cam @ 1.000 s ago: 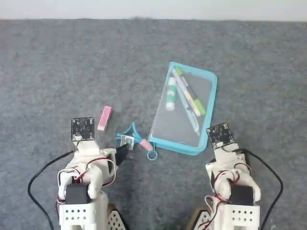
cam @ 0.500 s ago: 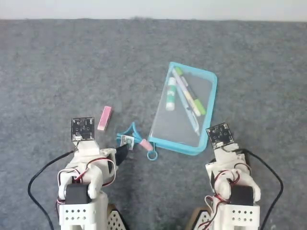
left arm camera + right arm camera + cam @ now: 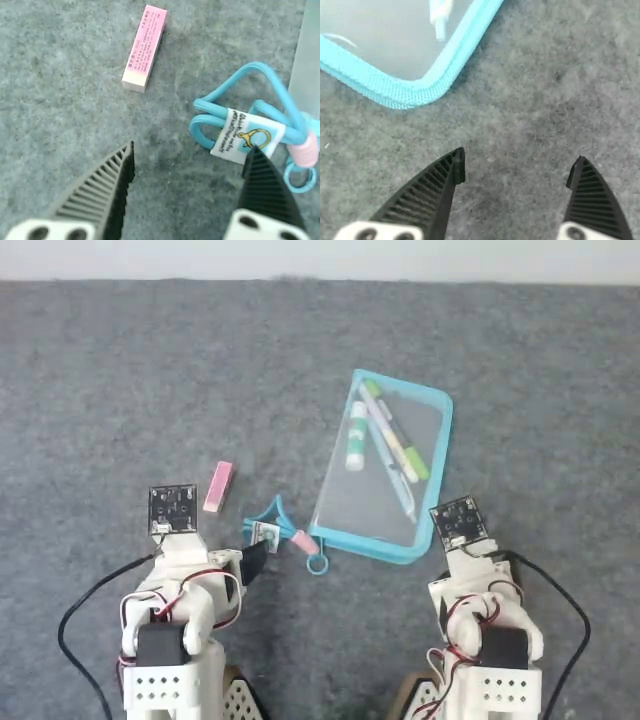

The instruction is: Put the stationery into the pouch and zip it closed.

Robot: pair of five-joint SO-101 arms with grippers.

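Inspector: Claw state, both arms?

Technician: Left gripper: fingers spread wide, nothing held, low over the grey carpet. Right gripper: also wide and holding nothing, just short of the pouch's near right corner.

Inspector: Items nearest the left claw?

Technician: Turquoise cord, looped, with a white tag and a pink bead. It lies on the carpet beside the near left corner of the pouch. One finger overlaps the tag's edge in the left wrist view. Whether they touch cannot be told.

Inspector: Loose stationery?

Technician: Pink eraser, a slim rectangular block. It lies on the carpet outside the pouch, to the left of the cord and beyond the left claw. Its long axis runs near to far, with the far end leaning slightly right.

Inspector: Pouch description?

Technician: Pouch: clear panel, turquoise zip trim, rounded corners. It lies flat ahead of the right arm. Its long axis runs near to far, and the far end leans right. Inside are a white glue stick with a green base and a green-capped pen, both lying roughly lengthwise.

Inspector: Differences between views?

Technician: The high view gives the full pouch outline and its contents. The right wrist view gives the weave of the trim at one corner and a white pen tip behind the clear panel.
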